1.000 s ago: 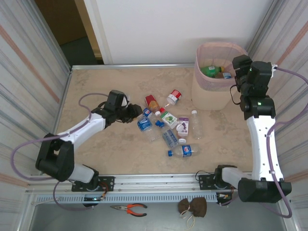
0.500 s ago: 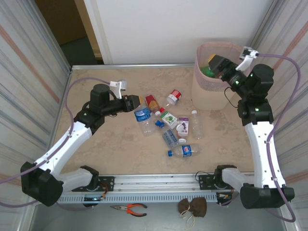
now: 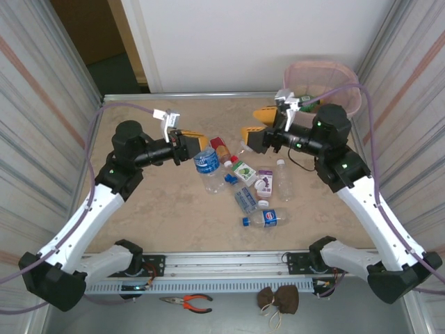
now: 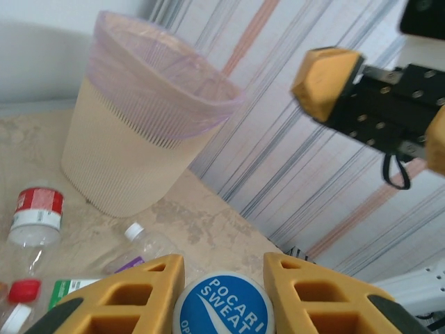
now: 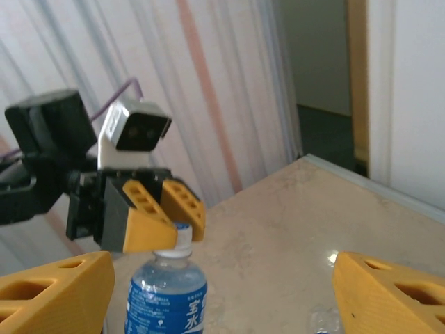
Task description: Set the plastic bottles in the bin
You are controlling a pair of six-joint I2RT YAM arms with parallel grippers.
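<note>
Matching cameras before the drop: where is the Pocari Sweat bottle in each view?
Top external: Pocari Sweat bottle left of centre, beside the loose bottles.
Left wrist: bottle bottom centre, label facing camera.
Right wrist: bottle lower left.
Shared landmark: left end effector gripping its neck.

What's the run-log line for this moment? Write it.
left hand: shut on Pocari Sweat bottle | right hand: open, empty | bin: upright, far right
</note>
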